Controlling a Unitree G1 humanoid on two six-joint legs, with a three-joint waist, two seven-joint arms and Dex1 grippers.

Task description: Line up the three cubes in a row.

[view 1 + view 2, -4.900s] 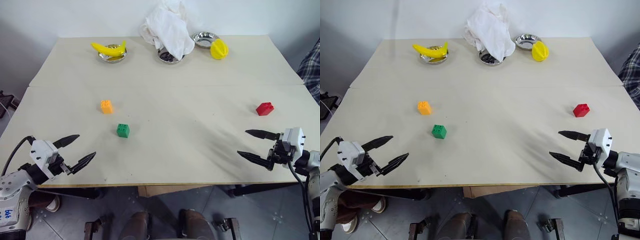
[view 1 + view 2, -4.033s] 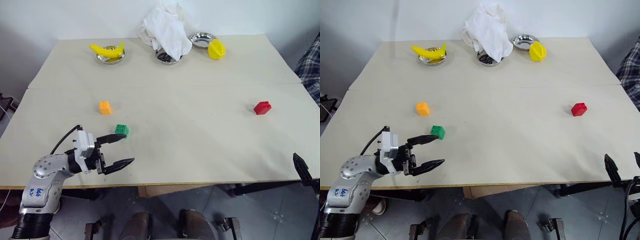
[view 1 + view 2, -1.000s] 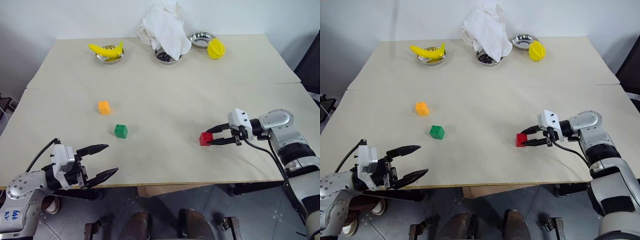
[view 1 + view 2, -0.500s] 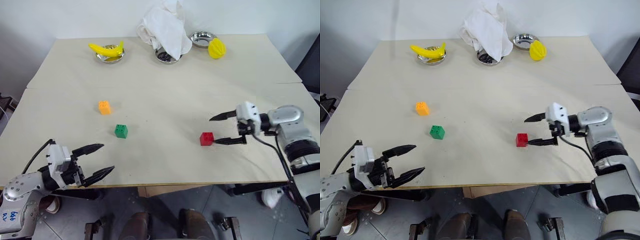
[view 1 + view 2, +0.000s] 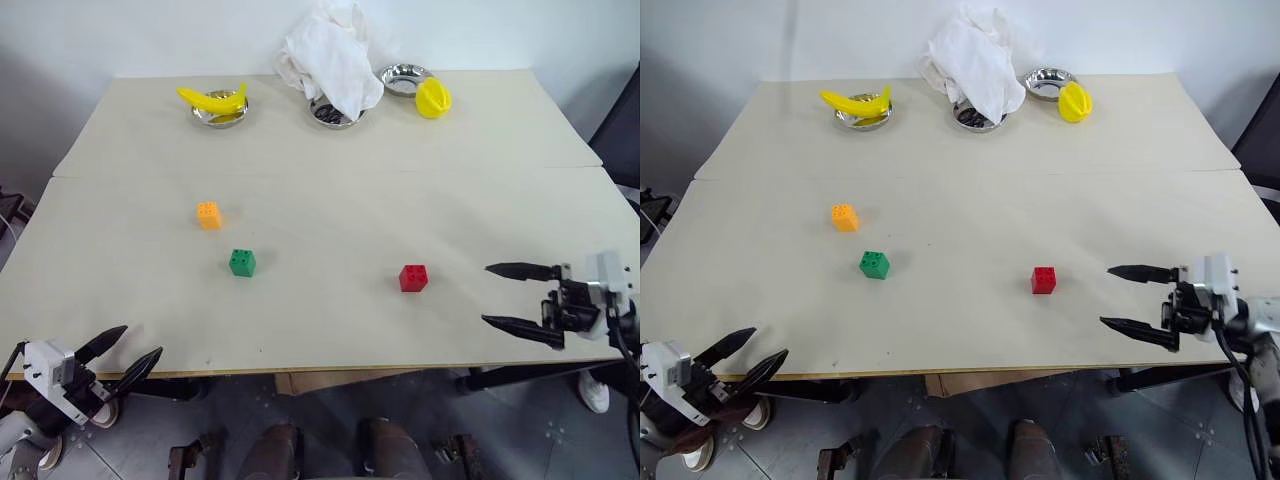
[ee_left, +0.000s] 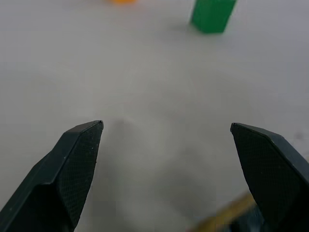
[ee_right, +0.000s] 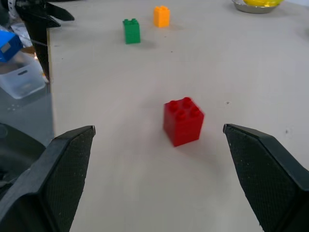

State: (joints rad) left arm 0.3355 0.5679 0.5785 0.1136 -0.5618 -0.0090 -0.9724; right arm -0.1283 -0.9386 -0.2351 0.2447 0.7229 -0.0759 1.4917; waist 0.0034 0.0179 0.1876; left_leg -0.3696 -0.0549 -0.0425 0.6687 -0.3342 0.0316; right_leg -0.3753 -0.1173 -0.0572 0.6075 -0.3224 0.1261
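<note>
red cube set down, both claws empty

plastic cubes look light, rigid, slick; i'd pinch flat sides, below the studs. red cube (image 5: 413, 277) sits right of green cube (image 5: 242, 262) and orange cube (image 5: 208, 214), mid-worktop (image 5: 320, 150). right claw (image 5: 518, 296) level, wide open, empty; left claw (image 5: 118, 352) open, empty, off the near edge.

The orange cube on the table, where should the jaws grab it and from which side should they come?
Grip the orange cube across two opposite flat side walls, below the studded top. It sits upright and alone, apart from the green cube, so nothing blocks either wall. Probably the left gripper, open at the near left table edge, is the closer one; come in from that near-left side.
</note>
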